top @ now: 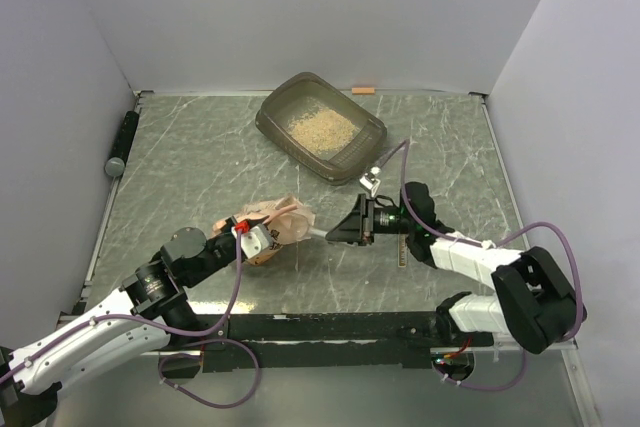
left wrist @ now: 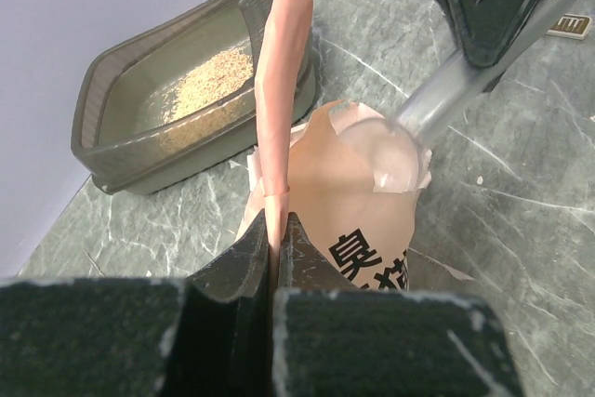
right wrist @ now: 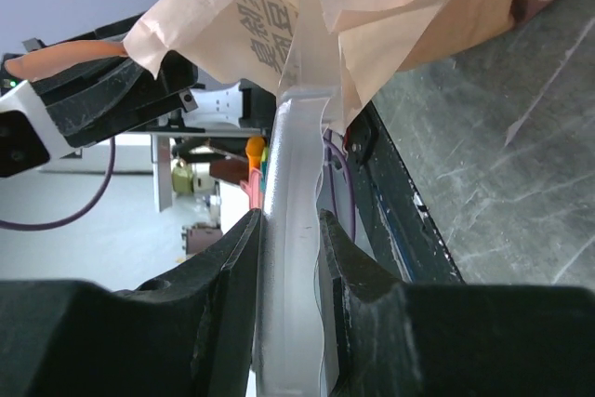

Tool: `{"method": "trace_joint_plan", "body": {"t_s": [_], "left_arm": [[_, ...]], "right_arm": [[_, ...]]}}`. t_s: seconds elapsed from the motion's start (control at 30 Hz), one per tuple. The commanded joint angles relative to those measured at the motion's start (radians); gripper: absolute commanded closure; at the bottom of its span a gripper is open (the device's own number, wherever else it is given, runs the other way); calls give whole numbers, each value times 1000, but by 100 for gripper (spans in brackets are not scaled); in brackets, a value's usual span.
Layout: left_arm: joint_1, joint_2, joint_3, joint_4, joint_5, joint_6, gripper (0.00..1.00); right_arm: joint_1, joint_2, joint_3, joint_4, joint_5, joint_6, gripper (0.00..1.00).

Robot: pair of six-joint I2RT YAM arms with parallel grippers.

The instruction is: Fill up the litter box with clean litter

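The grey-brown litter box stands at the back middle of the table, with a patch of pale tan clean litter on its floor. The same litter box and litter show in the left wrist view. The salmon-pink bag sits in front of it. My left gripper is shut on a thin fold of the bag's upper edge. My right gripper is shut on the handle of a clear plastic scoop. The scoop's bowl lies inside the bag's open mouth.
A black cylinder lies along the left wall. A small orange piece rests against the back wall behind the litter box. A small printed strip lies on the marbled tabletop near the right arm.
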State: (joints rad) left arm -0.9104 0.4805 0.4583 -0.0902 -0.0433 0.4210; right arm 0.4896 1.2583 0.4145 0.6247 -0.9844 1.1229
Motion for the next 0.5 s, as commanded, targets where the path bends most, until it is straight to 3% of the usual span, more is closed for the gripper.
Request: {"method": "trace_joint_plan", "body": {"t_s": [0.0,0.47], "left_arm": [[-2,-14,31,93,46,-13,99],[-1,-13,26,96,46,-7,99]], "right_arm": [[-39,-56,-60,150,-10,60,100],[-111,-244,-158,115,-17,101,100]]}}
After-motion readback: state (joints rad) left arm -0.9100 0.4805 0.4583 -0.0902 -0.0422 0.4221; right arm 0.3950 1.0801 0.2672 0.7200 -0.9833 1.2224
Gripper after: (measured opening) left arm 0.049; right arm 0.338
